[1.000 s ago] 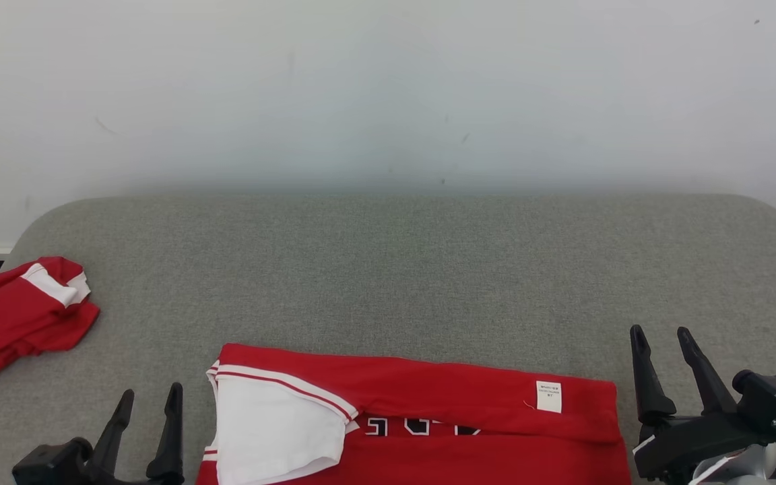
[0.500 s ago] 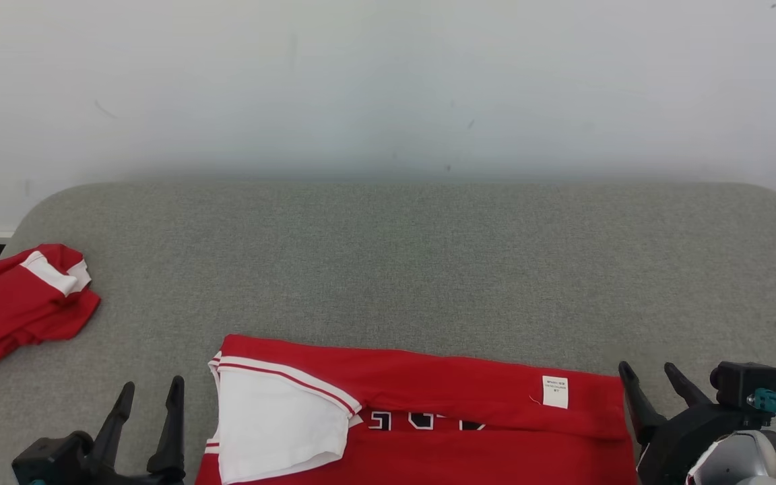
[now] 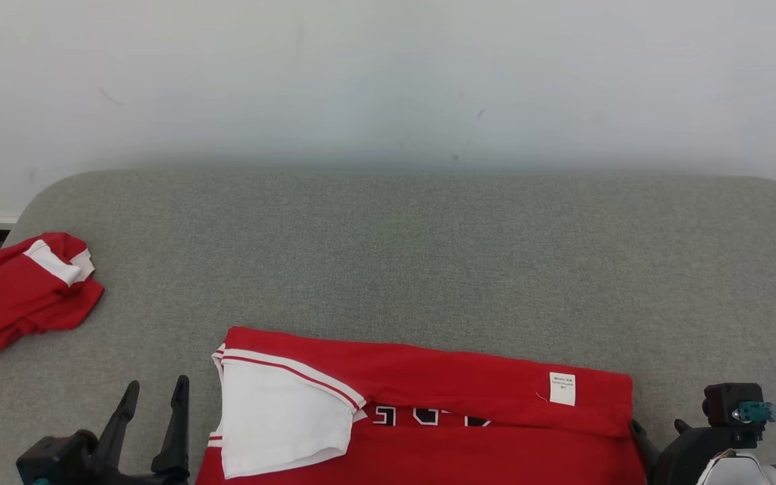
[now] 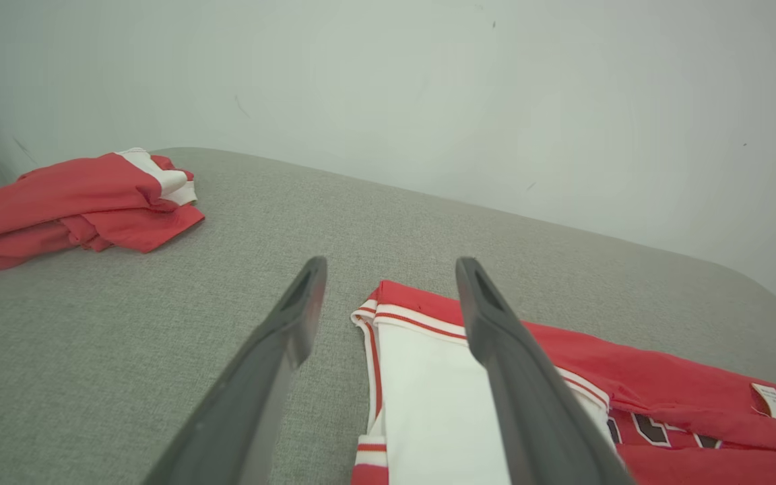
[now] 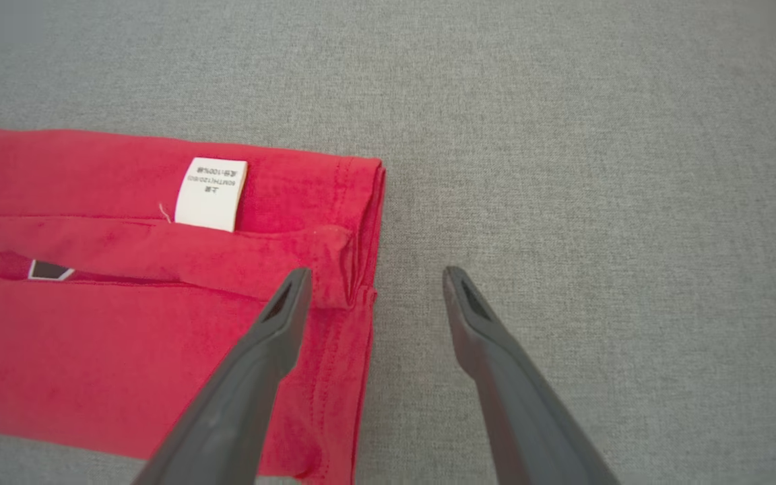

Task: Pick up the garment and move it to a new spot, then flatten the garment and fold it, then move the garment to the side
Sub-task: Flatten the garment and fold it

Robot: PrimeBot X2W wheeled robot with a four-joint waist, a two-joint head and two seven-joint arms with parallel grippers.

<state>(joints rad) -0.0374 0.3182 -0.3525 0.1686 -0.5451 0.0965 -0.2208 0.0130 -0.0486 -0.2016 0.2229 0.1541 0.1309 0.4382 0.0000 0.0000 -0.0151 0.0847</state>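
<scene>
- Left gripper (image 4: 391, 264) is released, jaws wide apart with nothing between them. It hovers at the near left, just left of the garment's left end.
- Right gripper (image 5: 376, 273) is also released and empty. It sits at the near right, straddling the garment's right edge: one finger over the red corner, the other over bare surface. Contact with the cloth cannot be confirmed.
- Wall (image 3: 388, 81): plain and pale, behind the far edge of the work area.
- Table (image 3: 428, 256): grey and fabric-covered, with rounded far corners. Its far half is bare.
- Garment (image 3: 469, 391): a red jersey lying flat at near centre, long axis running left to right. Its near part is cut off by the head view. The far edge is turned over toward the near side as a long flap, which partly covers black-and-white lettering.
- Bundle (image 3: 24, 296): a second red-and-white piece, loosely heaped at the far left, well apart from the garment.
- Sleeve (image 3: 280, 424): white with red trim, lying on top at the garment's left end.
- Label (image 3: 562, 389): small and white, on the flap near the right end.
- Progress, judged from the layout: relocation and flattening appear complete, and one lengthwise fold appears made.
- Remaining: further folds to make a compact packet, then moving the garment to the side. Both grippers look placed to take an end each.
</scene>
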